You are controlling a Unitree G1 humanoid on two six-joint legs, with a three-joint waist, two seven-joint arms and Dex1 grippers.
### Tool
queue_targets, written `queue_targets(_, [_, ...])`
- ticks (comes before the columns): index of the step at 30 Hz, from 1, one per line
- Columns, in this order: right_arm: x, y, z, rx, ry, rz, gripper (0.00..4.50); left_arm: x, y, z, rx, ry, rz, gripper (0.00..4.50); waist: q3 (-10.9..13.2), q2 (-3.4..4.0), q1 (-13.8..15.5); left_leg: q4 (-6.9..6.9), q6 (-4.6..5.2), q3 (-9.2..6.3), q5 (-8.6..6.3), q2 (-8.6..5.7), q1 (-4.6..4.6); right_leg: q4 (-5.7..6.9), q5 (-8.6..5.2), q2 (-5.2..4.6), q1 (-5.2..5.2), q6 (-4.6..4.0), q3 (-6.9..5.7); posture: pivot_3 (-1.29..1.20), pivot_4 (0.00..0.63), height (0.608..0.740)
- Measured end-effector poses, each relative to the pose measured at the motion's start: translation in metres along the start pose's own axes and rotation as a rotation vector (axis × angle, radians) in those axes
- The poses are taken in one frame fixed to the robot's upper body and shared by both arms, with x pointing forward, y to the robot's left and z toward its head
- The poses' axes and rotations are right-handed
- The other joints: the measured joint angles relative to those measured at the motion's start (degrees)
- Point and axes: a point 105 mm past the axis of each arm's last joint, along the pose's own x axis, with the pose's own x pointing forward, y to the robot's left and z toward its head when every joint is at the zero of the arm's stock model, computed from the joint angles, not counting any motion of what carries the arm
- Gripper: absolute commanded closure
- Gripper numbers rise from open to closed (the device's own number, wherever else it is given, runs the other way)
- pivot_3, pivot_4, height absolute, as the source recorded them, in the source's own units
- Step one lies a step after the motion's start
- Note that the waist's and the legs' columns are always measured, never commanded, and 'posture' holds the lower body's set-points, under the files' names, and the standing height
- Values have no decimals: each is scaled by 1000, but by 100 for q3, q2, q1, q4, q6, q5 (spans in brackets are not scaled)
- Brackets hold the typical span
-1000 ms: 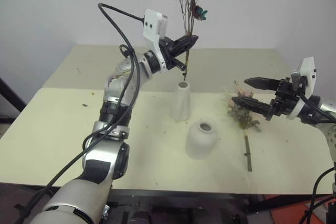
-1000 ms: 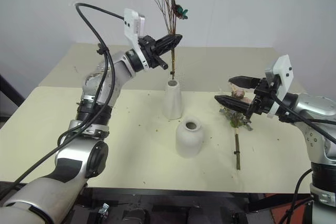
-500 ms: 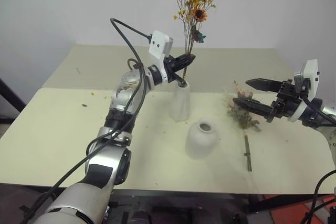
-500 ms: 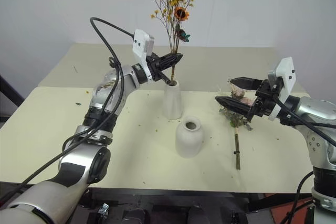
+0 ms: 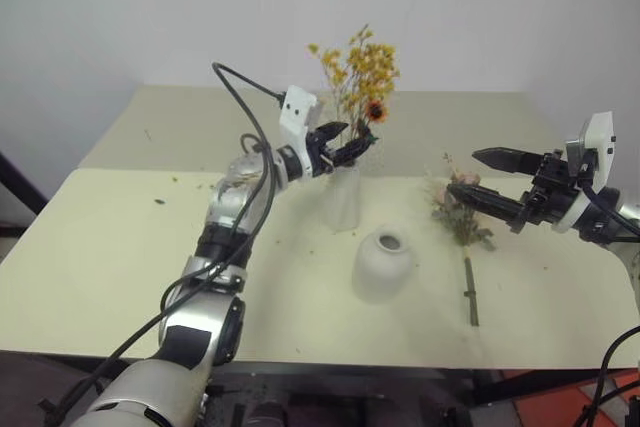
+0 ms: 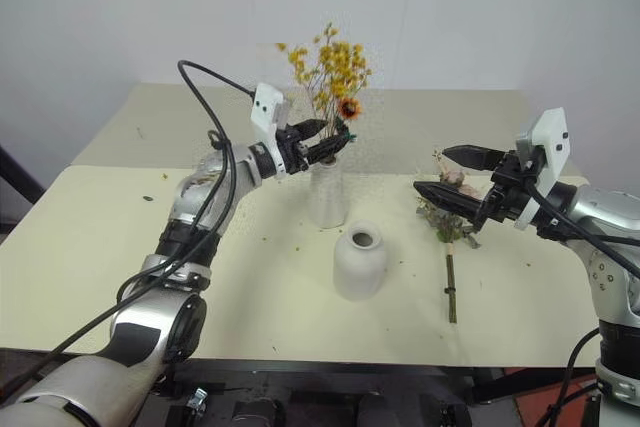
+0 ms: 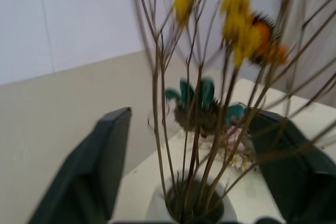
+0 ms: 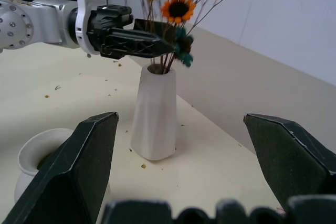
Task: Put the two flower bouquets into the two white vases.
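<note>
- The yellow bunch (image 6: 333,67) is thin: slender brown stems topped with tiny yellow-orange dried flowers, one small orange sunflower-like head and a teal sprig lower down; its stems stand inside the mouth of the tall vase (image 6: 327,192)
- The pink bunch (image 6: 446,217) is fuller, with pale pink roses, cream sprigs and green leaves; it lies flat on the tabletop (image 6: 90,247) well to the right of the tall vase, its dark stem end pointing toward the near edge
- Two bunches, two vases, two hands
- The tall vase is matte white ceramic, a narrow tapered cone, upright near the middle of the tabletop
- The squat vase (image 6: 360,262) is matte white too, round-bellied with a narrow neck and open mouth; it stands just in front of the tall vase, slightly right of it, and apart from it
- The tabletop is pale cream and smooth, with small dried crumbs scattered around the tall vase
- The left hand (image 6: 330,142) is right above the tall vase's mouth; in the left wrist view its two black fingers (image 7: 92,166) stand wide apart on either side of the stems, and I cannot tell whether they touch them
- The right hand (image 6: 455,172) hovers to the right of the tall vase, above the flower end of the pink bunch, fingers spread wide and holding nothing
</note>
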Motion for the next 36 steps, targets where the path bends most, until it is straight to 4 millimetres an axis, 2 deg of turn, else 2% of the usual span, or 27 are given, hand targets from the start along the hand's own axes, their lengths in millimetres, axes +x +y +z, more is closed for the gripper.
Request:
queue_targets(5, [-1, -1, -3, 3, 10, -7, 0, -34, -1, -2, 18, 76, 8, 32, 0, 0, -67, 0, 0, 0, 0, 2, 3, 5, 0, 1, 0, 0, 1, 0, 150, 740])
queue_targets(8, [-5, -5, -13, 17, 53, -38, 0, -53, -3, -3, 21, 121, 1, 32, 0, 1, -63, 0, 0, 0, 0, 2, 5, 8, 0, 1, 0, -1, 1, 0, 150, 740])
queue_targets(14, [-17, -14, -51, 98, 294, -138, 0, -103, -20, 2, 111, 184, -136, 32, 1, 3, -83, -1, 1, 1, -1, 4, 5, 11, -3, 2, -5, -6, 2, 0, 150, 740])
queue_targets(19, [-16, -12, -74, 153, 548, -171, 0, -129, -41, 11, 164, 249, -324, 32, 3, 5, -67, 0, 1, 1, -1, 5, 4, 10, -5, 2, -7, -10, 2, 0, 150, 740])
queue_targets(26, [-7, -14, -83, 367, 801, -214, 0, -129, -56, 29, 194, 222, -453, 32, 3, 5, -64, 0, 2, 2, 0, 6, -38, 11, -3, 3, -51, -11, 1, 0, 150, 740])
queue_targets(35, [-4, -27, -140, 514, 1079, -352, 0, -120, -66, 29, 208, 203, -517, 32, 3, 5, -70, 3, 3, 2, 0, 5, -80, 11, 5, 3, -94, -22, 1, 0, 150, 740])
queue_targets(36, [-1, -31, -139, 504, 1077, -358, 176, -119, -66, 29, 206, 201, -515, 8, 3, 5, -71, 3, 3, 2, 0, 5, -79, 13, 4, 3, -94, -20, 1, 0, 150, 740])
